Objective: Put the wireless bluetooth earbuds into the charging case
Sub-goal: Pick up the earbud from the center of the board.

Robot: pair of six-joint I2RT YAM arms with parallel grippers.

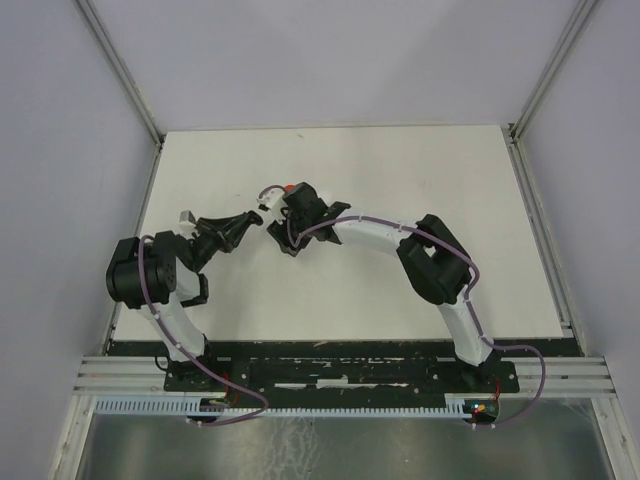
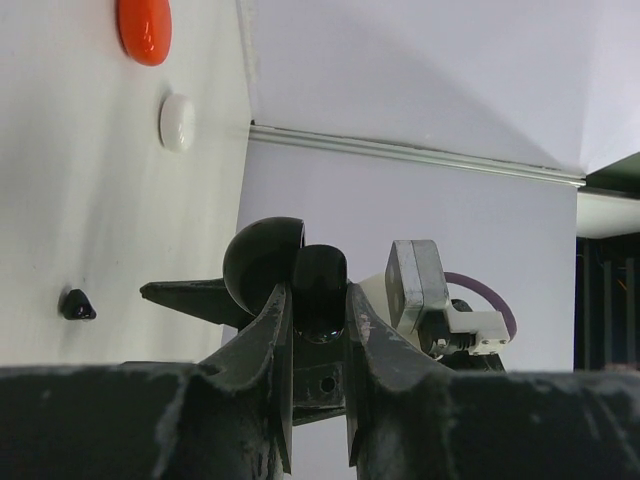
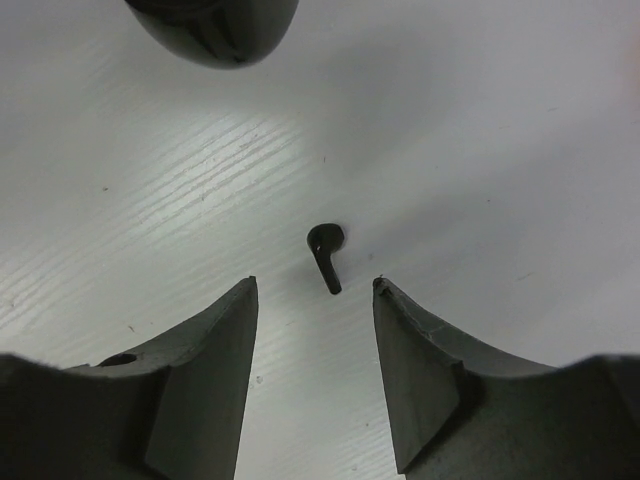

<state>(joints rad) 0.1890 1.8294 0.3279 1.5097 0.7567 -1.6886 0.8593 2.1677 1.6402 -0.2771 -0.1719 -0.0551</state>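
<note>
The table (image 3: 480, 120) is white and matt, with a faint wood-like grain and a soft sheen, and the black earbud (image 3: 326, 255) on it looks like smooth, glossy plastic. The charging case (image 2: 320, 270) is glossy black plastic with bright reflections on its rounded lid, whereas the fingers of the left gripper (image 2: 318, 300) and the right gripper (image 3: 314, 288) are dark matt plastic, scuffed and speckled with pale wear. Left of the charging case in the left wrist view, a red piece (image 2: 144, 28) and a white piece (image 2: 177, 122) are both smooth and shiny.
</note>
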